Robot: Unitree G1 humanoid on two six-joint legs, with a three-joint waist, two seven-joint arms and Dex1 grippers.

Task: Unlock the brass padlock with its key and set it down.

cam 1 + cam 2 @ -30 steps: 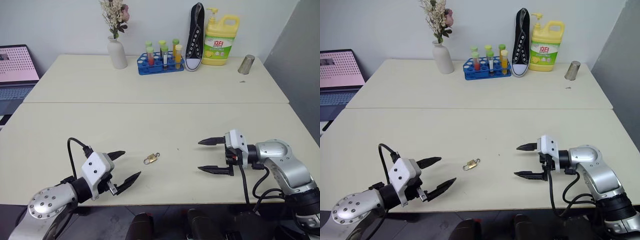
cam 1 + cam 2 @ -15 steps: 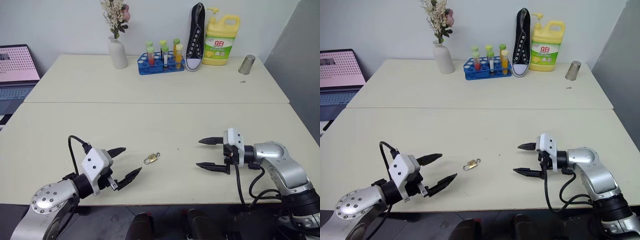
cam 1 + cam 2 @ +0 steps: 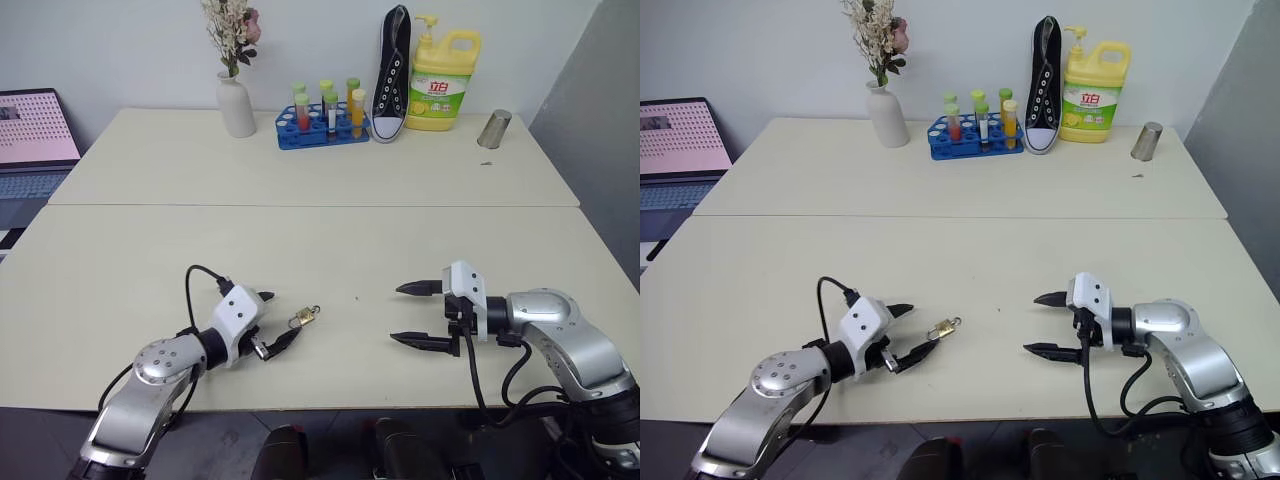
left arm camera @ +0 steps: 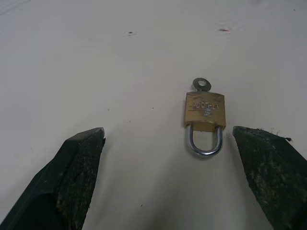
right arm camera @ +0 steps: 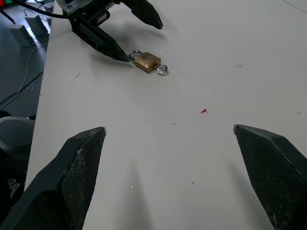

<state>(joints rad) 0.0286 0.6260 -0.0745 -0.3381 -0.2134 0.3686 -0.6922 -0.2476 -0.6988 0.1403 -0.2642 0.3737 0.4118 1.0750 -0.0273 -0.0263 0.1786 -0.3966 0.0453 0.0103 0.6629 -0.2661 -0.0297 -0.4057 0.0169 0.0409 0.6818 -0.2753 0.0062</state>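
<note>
The brass padlock (image 3: pixel 301 319) lies flat on the near part of the cream table (image 3: pixel 320 240), its silvery shackle closed and turned toward my left gripper. The key (image 4: pixel 202 85) sticks out of the lock's far end, showing its ring head. My left gripper (image 3: pixel 281 316) is open just left of the padlock (image 4: pixel 205 111), low over the table. One of its fingertips (image 5: pixel 125 57) is right at the shackle, and I cannot tell whether it touches. My right gripper (image 3: pixel 396 314) stands open to the right, pointing at the lock (image 5: pixel 146 62) across a gap, with nothing between its fingers.
Along the table's far edge stand a white vase of dried flowers (image 3: pixel 236 105), a blue rack of test tubes (image 3: pixel 322 124), a black sneaker (image 3: pixel 390 75), a yellow detergent bottle (image 3: pixel 441 80) and a metal cup (image 3: pixel 492 129). A laptop (image 3: pixel 35 140) sits at far left.
My left gripper has moved forward and to the right, sinking toward the table until its fingers flank the padlock's shackle end. The right gripper stays where it was, tilted slightly more downward.
</note>
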